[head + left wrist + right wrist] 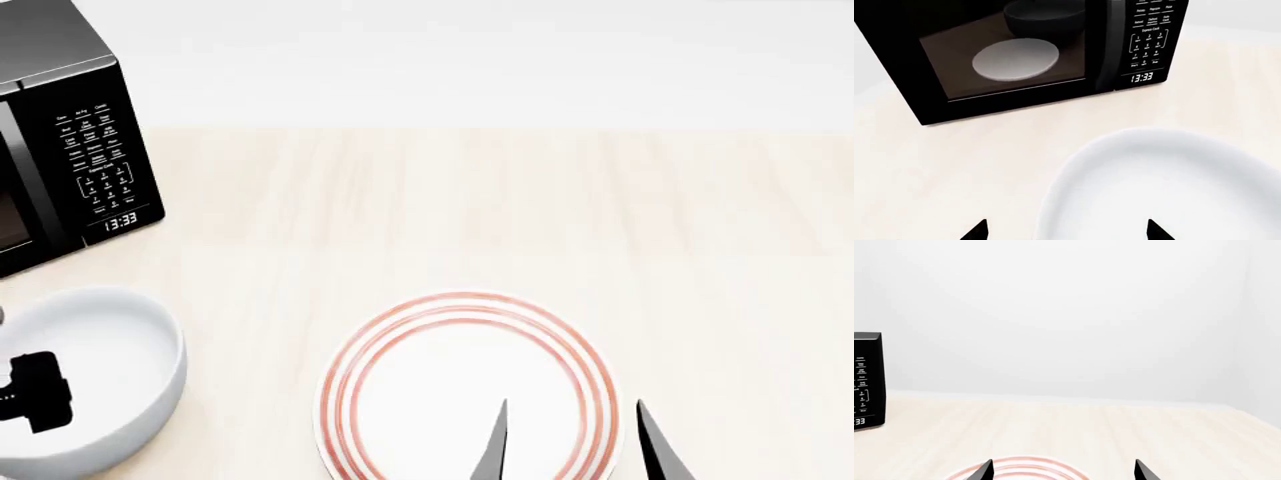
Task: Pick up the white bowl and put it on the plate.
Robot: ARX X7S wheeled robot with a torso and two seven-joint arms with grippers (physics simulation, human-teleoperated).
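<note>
The white bowl (83,385) stands on the light wooden table at the front left, empty and upright. In the left wrist view it fills the near right (1167,185). My left gripper (1067,233) is open, with its tips straddling the bowl's rim: one outside, one over the inside. I cannot tell whether it touches the rim. A black part of the left arm (34,392) hangs over the bowl. The plate (467,385), white with red rings, lies at the front centre. My right gripper (574,447) is open and empty above the plate's right side; the plate's rings (1021,469) show between its tips (1064,473).
A black microwave (67,150) stands at the back left, just behind the bowl, with its door shut and a pale dish (1015,60) inside. Its clock reads 13:33. The table (534,220) runs to a white wall behind.
</note>
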